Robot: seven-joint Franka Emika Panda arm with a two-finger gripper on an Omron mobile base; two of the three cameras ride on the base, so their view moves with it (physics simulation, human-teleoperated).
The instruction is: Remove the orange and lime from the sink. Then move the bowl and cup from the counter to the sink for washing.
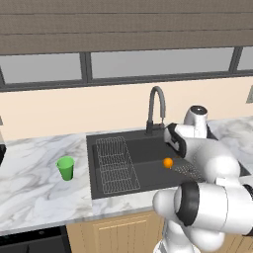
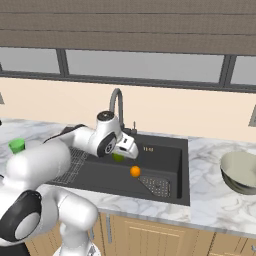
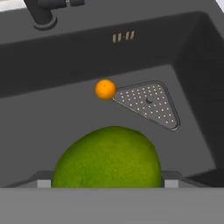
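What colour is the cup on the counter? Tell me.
Bright light green; the cup shows best in the left base view.

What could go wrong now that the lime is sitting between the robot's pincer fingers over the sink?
1. The round, smooth lime seems squeezed in a very wide pincer, so it might slip and fall back into the sink.
2. A falling lime could hit the orange below and send it rolling.
3. The faucet stands close behind the hand, and lifting might bump it.
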